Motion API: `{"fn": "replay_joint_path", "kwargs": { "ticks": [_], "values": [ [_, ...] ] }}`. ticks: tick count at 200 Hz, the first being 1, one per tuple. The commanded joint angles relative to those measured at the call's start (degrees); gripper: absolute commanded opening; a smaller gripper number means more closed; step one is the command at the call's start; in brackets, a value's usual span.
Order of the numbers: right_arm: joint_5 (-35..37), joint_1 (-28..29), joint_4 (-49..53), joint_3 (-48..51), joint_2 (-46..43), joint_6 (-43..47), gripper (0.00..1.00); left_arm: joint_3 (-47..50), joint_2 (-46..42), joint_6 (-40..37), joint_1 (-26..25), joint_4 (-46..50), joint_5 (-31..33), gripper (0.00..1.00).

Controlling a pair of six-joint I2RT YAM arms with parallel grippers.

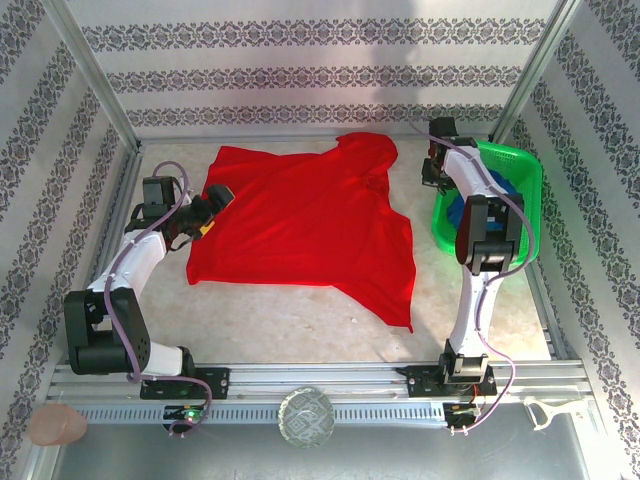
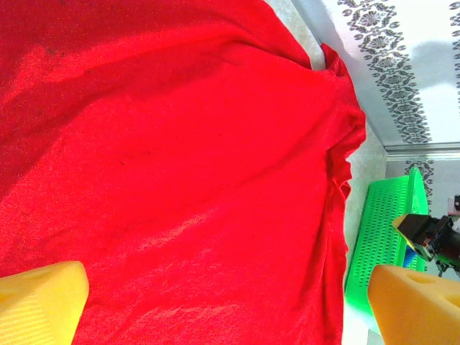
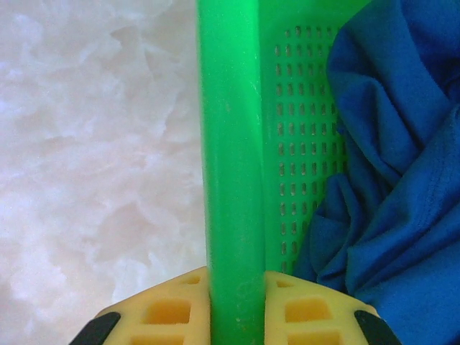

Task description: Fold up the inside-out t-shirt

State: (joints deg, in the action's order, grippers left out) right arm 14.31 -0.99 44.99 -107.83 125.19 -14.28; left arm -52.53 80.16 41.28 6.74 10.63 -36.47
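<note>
The green basket (image 1: 527,172) is sitting at the right side of the table (image 1: 300,322), with a crumpled dark blue garment (image 3: 392,180) bunching inside it. The inside-out t-shirt (image 1: 300,225) is lying spread across the middle of the table. The left gripper (image 1: 212,210) is hanging at the shirt's left edge with jaws spread wide, gripping nothing. Farther back, the right gripper (image 3: 233,302) is pinching the basket's left rim between its close-set yellow fingers (image 3: 169,313).

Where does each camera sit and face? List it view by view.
Top: above and behind, looking down at the table; left arm and right arm show.
Left wrist: over the red shirt, facing the basket; open left gripper shows.
Right wrist: at the basket rim; right gripper clamps it, blue cloth inside.
Shared: top and left wrist both show shirt and basket.
</note>
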Motion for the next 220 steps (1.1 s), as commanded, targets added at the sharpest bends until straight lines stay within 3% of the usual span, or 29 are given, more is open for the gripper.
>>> {"fn": "replay_joint_path", "kwargs": {
  "ticks": [1, 17, 23, 35, 41, 54, 91, 129, 169, 220],
  "values": [
    [-0.37, 0.39, -0.08, -4.31, 3.78, 9.46, 0.06, -1.53, 0.56, 0.9, -0.59, -2.31, -0.8, 1.0],
    [2.5, 1.28, 1.74, -7.88, 6.2, 14.24, 0.1, -1.84, 0.79, 1.16, -0.74, -2.47, -0.71, 1.0],
    [3.82, 1.47, 2.69, -9.14, 6.97, 15.42, 0.21, -1.99, 0.91, 1.1, -0.75, -2.47, -0.69, 1.0],
    [5.92, 1.59, 4.22, -11.07, 7.53, 15.91, 0.54, -2.27, 0.92, 1.22, -0.85, -2.52, -0.59, 1.0],
    [5.84, 1.69, 4.72, -11.6, 7.06, 15.28, 0.62, -2.23, 0.88, 1.22, -0.96, -2.53, -0.47, 1.0],
    [4.01, 2.01, 3.85, -10.54, 4.29, 13.23, 0.69, -2.38, 0.8, 1.32, -1.35, -2.54, -0.28, 1.0],
    [-5.16, 7.02, -0.82, -2.12, -6.85, 7.22, 0.69, -3.24, 1.24, 0.86, -2.41, -1.7, 0.06, 1.0],
    [-13.46, 8.65, -5.22, 8.91, -9.18, -1.38, 0.66, -3.55, 1.88, 0.25, -2.88, -0.89, 0.8, 1.0],
    [-14.8, 3.82, -7.02, 14.58, -8.16, -4.02, 0.65, -2.6, 3.72, -0.52, -3.07, -0.74, 1.39, 1.0],
    [-18.52, -2.57, -6.32, 14.19, -9.22, -2.67, 0.64, -0.22, 4.83, -0.04, -3.14, -3.16, 1.87, 1.0]
  ]
}}
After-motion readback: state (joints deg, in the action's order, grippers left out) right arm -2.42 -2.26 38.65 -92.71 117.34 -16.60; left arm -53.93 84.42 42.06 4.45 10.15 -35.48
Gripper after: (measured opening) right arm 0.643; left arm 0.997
